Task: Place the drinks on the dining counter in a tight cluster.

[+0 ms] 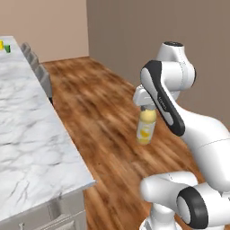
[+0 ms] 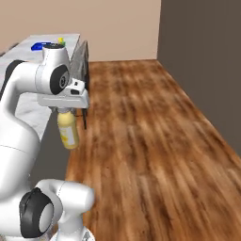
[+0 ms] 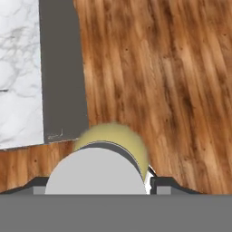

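Wooden floorboards [image 1: 103, 117] run under the arm, and I have the yellow juice bottle [image 1: 146, 128] hanging upright from the gripper [image 1: 147, 109], which is clamped on its pale cap. The bottle is in the air over bare floor, off to the right of the dining counter [image 1: 27, 134] in the left base view.

I judge this the carry step: bottle lifted, not yet over the marble. Next I need to swing it left across the counter's overhanging edge, keep it upright, and lower it close beside the other drinks.

Where those stand I cannot say. At the counter's far end I see small yellow and green specks [image 1: 4, 46], too tiny to name. The fingertips are hidden by the hand, and the hand view shows the bottle's cap [image 3: 97, 174] from above, blurred.
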